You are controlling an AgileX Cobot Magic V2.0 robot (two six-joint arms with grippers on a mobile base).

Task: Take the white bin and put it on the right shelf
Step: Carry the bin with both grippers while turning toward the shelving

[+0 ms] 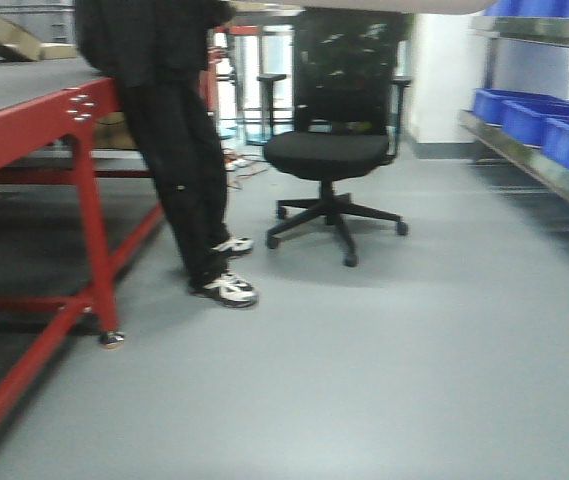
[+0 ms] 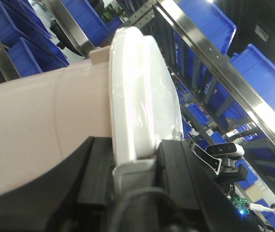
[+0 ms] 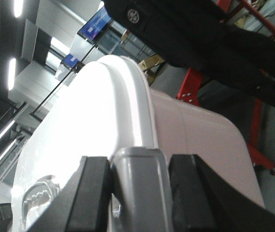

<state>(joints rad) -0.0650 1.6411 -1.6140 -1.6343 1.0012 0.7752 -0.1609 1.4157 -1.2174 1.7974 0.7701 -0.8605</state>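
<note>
The white bin [image 2: 40,116] is an off-white, faintly pink tote with a white lid [image 2: 142,92], held up between both arms. My left gripper [image 2: 136,159] is shut on the grey handle [image 2: 137,171] at one end. The right wrist view shows the other end of the white bin [image 3: 205,140] and its lid [image 3: 89,116], where my right gripper [image 3: 138,166] is shut on a grey handle [image 3: 139,188]. A pale strip [image 1: 364,4] at the top of the front view may be the bin's edge. The right shelf [image 1: 539,165] is a steel rack along the right side; its rails [image 2: 214,63] pass behind the bin.
A red-framed table [image 1: 89,190] stands on the left with a person in black [image 1: 179,150] beside it. A black office chair [image 1: 334,150] sits ahead on the grey floor. Blue bins [image 1: 544,120] fill the rack level.
</note>
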